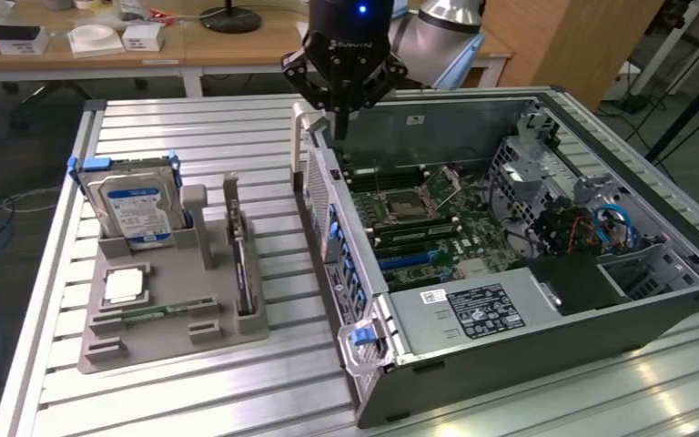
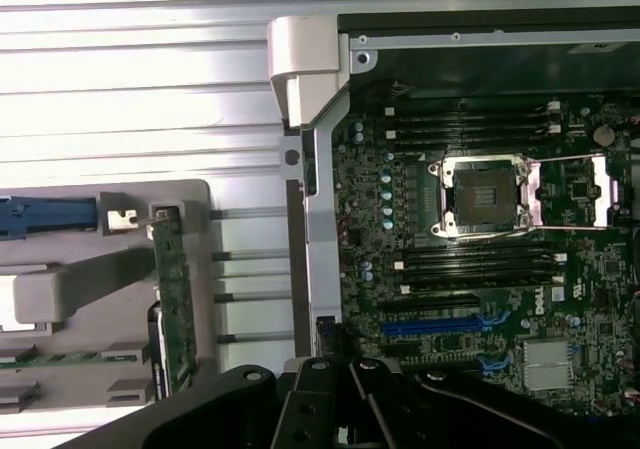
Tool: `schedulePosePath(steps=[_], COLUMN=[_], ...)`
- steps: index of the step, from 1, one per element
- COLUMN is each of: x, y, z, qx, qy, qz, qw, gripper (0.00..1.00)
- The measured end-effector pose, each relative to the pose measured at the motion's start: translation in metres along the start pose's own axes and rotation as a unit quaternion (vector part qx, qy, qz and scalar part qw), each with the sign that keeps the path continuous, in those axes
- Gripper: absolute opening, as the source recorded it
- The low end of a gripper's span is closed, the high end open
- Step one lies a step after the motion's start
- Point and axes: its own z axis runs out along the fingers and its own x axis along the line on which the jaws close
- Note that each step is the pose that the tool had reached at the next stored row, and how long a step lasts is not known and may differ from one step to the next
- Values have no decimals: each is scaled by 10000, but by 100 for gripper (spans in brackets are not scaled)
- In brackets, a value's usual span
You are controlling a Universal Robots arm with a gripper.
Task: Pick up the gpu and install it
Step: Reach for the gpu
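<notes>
The gpu [image 1: 243, 266] stands on edge in a slot of the grey holder [image 1: 167, 339], a thin dark card with a green board edge [image 2: 172, 304]. My gripper [image 1: 341, 123] hangs shut with nothing in it, high over the far corner of the open computer case [image 1: 513, 305] and well away from the gpu. In the wrist view the gripper [image 2: 345, 414] sits above the case wall, between the holder and the motherboard [image 2: 470, 269]. A blue expansion slot [image 2: 432, 324] shows on the motherboard beside it.
A blue-labelled hard drive [image 1: 137, 208] stands upright in the holder, and a square silver processor chip [image 1: 125, 285] lies flat in it. The empty processor socket [image 1: 400, 205] is in the case. Everything rests on a slatted aluminium table [image 1: 204, 401]; desks stand behind.
</notes>
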Motion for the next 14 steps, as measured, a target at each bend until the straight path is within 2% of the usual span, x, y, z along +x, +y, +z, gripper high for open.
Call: schedulePosePath(steps=[14], x=[143], y=[-11], z=[1], qx=[1], qy=[1], qz=[0], qw=[10000], gripper=[11])
